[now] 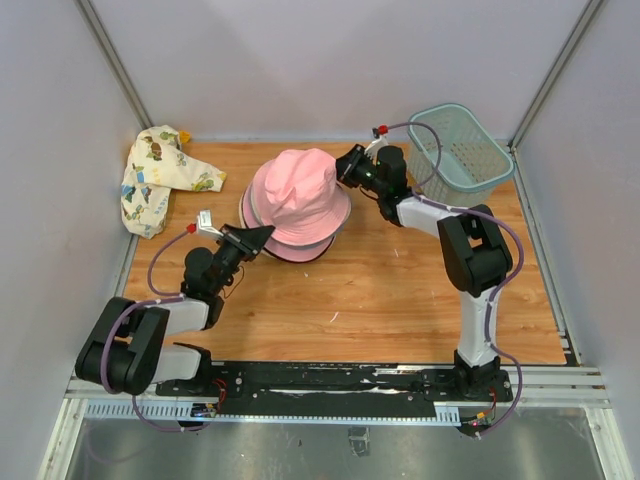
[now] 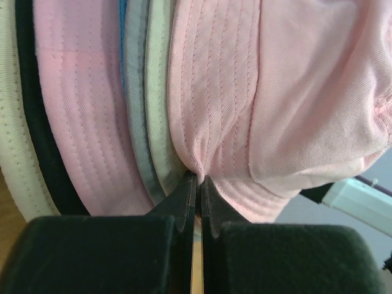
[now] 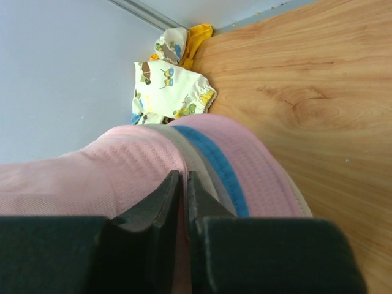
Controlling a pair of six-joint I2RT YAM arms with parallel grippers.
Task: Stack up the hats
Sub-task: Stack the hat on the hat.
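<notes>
On the wooden tabletop (image 1: pixel 400 300), a stack of soft fabric bucket hats (image 1: pixel 300 248) sits in the upper centre of the top view. A pink cotton bucket hat (image 1: pixel 298 190) crowns cream, black, pink, teal-blue and grey brims. That top hat lies between the two arms on a diagonal. The left jaws are pressed together on its brim at the stack's lower left. The right jaws meet the brim at the upper right, with a thin slit between them and pink cloth in it; whether they grip I cannot tell. Letting go likely means each backing out along that diagonal. A cream printed cloth bundle (image 1: pixel 160 180) lies at upper left, nearer the left arm.
</notes>
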